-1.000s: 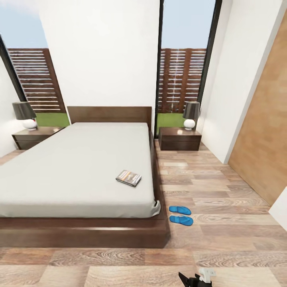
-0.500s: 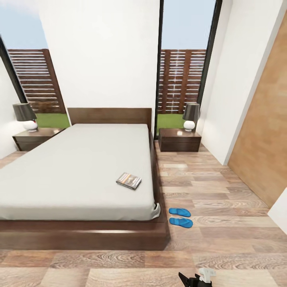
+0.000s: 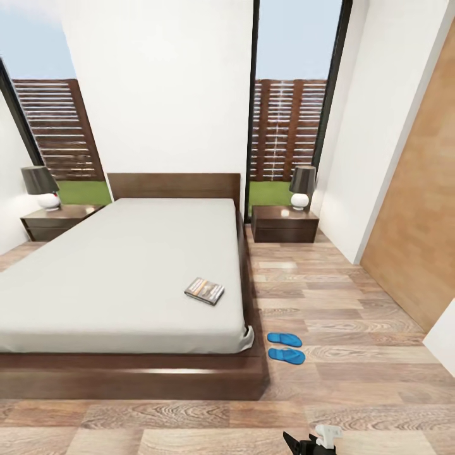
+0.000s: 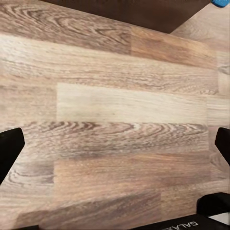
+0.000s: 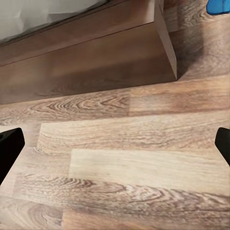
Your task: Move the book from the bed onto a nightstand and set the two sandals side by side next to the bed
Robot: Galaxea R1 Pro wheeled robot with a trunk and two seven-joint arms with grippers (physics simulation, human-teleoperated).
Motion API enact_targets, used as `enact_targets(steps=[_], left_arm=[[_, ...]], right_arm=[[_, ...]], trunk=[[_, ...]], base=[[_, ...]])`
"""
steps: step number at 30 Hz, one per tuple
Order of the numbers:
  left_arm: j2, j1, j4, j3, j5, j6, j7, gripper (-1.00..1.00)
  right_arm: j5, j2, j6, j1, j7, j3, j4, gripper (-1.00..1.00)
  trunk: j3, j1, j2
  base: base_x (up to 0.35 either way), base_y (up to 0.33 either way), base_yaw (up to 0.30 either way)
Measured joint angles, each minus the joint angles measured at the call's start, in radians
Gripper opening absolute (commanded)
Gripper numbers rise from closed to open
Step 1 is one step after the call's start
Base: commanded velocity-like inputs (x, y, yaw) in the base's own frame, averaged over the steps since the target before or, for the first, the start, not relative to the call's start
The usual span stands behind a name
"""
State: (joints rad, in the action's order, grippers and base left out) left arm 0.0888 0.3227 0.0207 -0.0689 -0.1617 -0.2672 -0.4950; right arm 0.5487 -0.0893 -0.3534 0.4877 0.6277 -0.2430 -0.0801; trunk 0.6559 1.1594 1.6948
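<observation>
You're in a home bedroom: a bed [image 3: 126, 265], nightstands [image 3: 285, 224] with lamps [image 3: 302, 186], plank floor [image 3: 354, 379], tall windows [image 3: 289, 107].

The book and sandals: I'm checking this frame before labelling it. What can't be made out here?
- Book, head view: cover lettering too small to read.
- Sandals, head view: toe straps too small; right wrist view cuts one off at the edge.
- Bed: far side out of frame.

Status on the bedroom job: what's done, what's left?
Done: the two sandals lie side by side on the floor beside the bed. In hand: nothing; both grippers are open over bare planks. Left: the book sits on the mattress, not on either nightstand.
</observation>
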Motion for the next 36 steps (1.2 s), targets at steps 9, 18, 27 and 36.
enact_targets(steps=[9, 18, 27, 36], left_arm=[[0.000, 0.000, 0.000, 0.000, 0.000, 0.000, 0.000, 1.00], [0.000, 0.000, 0.001, 0.000, 0.000, 0.000, 0.001, 1.00], [0.000, 0.000, 0.000, 0.000, 0.001, 0.000, 0.002, 1.00], [0.000, 0.000, 0.000, 0.000, 0.001, 0.000, -0.001, 1.00]], right_arm=[[0.000, 0.000, 0.000, 0.000, 0.000, 0.000, 0.000, 1.00], [0.000, 0.000, 0.000, 0.000, 0.000, 0.000, 0.000, 1.00], [0.000, 0.001, 0.000, 0.000, -0.001, 0.000, 0.000, 1.00], [0.000, 0.002, 0.000, 0.000, -0.001, 0.000, 0.000, 1.00]], trunk=[[-0.028, -0.035, -0.063], [-0.056, -0.069, -0.126], [-0.085, -0.104, -0.189], [-0.110, -0.134, -0.245]], base=[[0.000, 0.000, 0.000], [0.000, 0.000, 0.000], [0.000, 0.000, 0.000], [0.000, 0.000, 0.000]])
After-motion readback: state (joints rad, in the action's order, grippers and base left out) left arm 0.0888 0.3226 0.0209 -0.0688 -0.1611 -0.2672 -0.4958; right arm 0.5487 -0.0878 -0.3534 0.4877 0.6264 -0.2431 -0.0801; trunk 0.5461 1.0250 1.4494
